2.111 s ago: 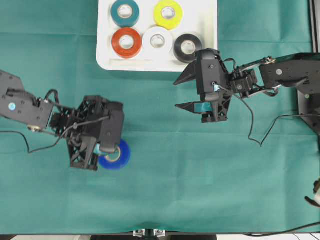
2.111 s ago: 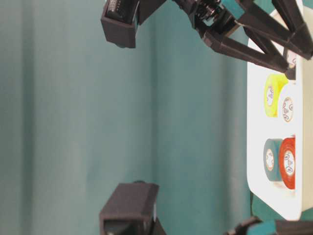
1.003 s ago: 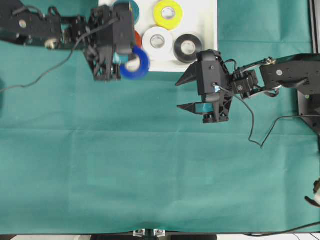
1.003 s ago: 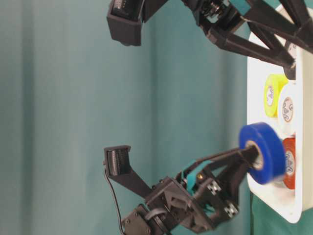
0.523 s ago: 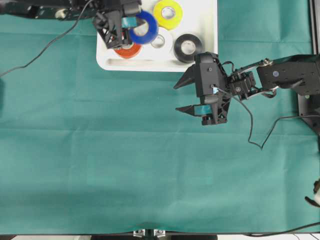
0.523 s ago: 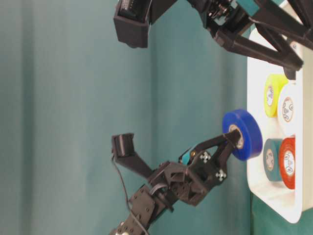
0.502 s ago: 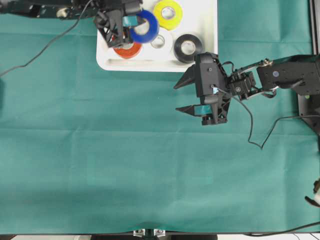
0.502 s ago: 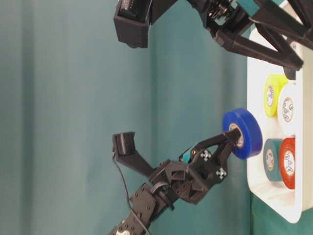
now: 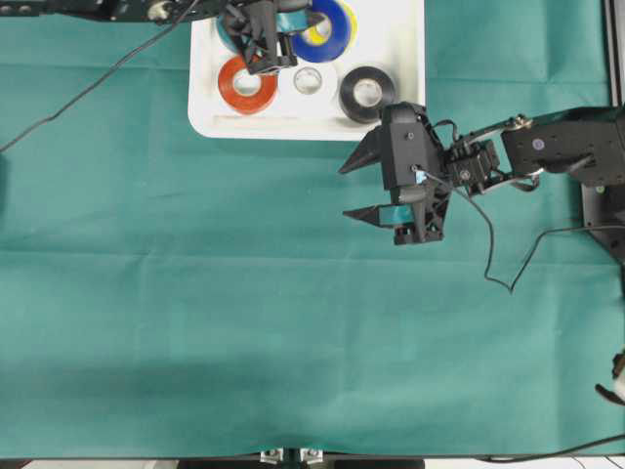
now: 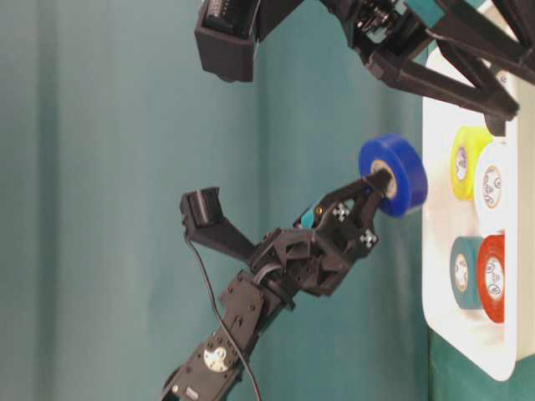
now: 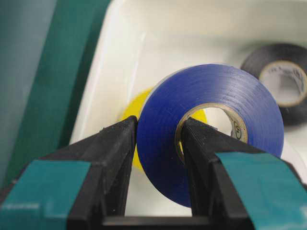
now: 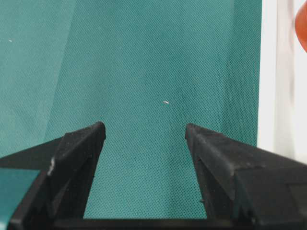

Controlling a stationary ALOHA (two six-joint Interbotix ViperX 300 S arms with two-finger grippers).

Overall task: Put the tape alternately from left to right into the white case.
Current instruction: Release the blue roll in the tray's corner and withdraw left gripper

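The left end effector (image 11: 156,158) pinches the blue roll (image 9: 326,23) through its wall, one finger in the core, and holds it above the white case (image 9: 405,59), over the yellow roll (image 11: 132,112). Let go here, the blue roll would likely land on the yellow one and tip or roll instead of seating in the bare corner beside it. The left arm reaches in from the left across the case. The right end effector (image 9: 369,184) hangs open and empty over the surface (image 9: 293,322), just below the black roll (image 9: 367,93).

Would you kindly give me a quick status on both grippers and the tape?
Left gripper shut on blue roll, held above yellow roll in case. Right gripper open, empty, over cloth. Nothing blocking.
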